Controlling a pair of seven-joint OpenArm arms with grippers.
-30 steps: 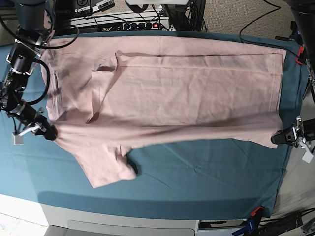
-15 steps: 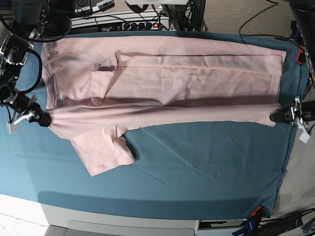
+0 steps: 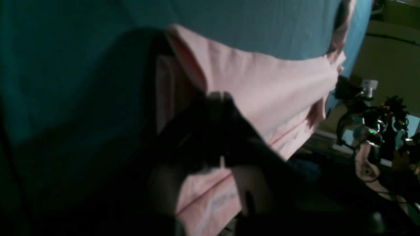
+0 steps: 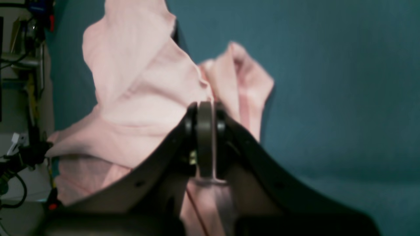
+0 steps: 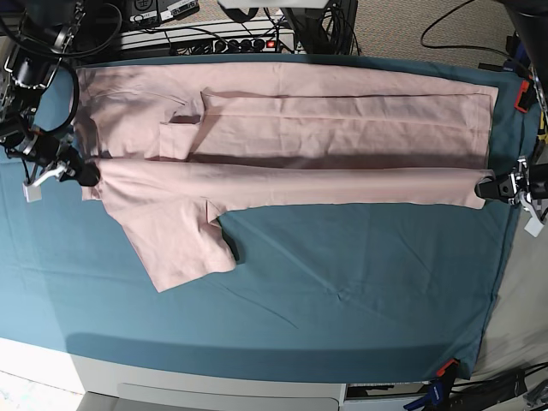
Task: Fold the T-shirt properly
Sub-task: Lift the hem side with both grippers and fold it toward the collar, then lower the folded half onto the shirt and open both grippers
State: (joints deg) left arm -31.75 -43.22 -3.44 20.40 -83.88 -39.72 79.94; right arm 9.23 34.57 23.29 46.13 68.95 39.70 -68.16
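Base view, front: the teal table cloth (image 5: 342, 300) covers the table and lies bare in the near half, with some soft wrinkles.
Sleeve: one short sleeve (image 5: 180, 248) of the T-shirt lies flat on the cloth at about 8 o'clock from the table's middle, its end pointing to the near edge.
T-shirt: the pale pink T-shirt (image 5: 342, 128) lies across the far half of the table, from 9 o'clock to 3 o'clock, plain side up. Its near long edge is lifted and pulled into a straight band between the two grippers.
Right gripper: the right gripper (image 5: 86, 175) is at 9 o'clock. Its fingers are closed tight on the shirt's edge near the sleeve; the right wrist view shows pink cloth (image 4: 144, 108) pinched between the two pads.
Left gripper: the left gripper (image 5: 486, 186) is at 3 o'clock. Its fingers are also pressed together on the corner of the hem; the left wrist view is dark, but pink cloth (image 3: 262, 91) runs out from the closed tips.
Far edge: cables and a power strip (image 5: 214, 38) stand beyond the table at 12 o'clock.
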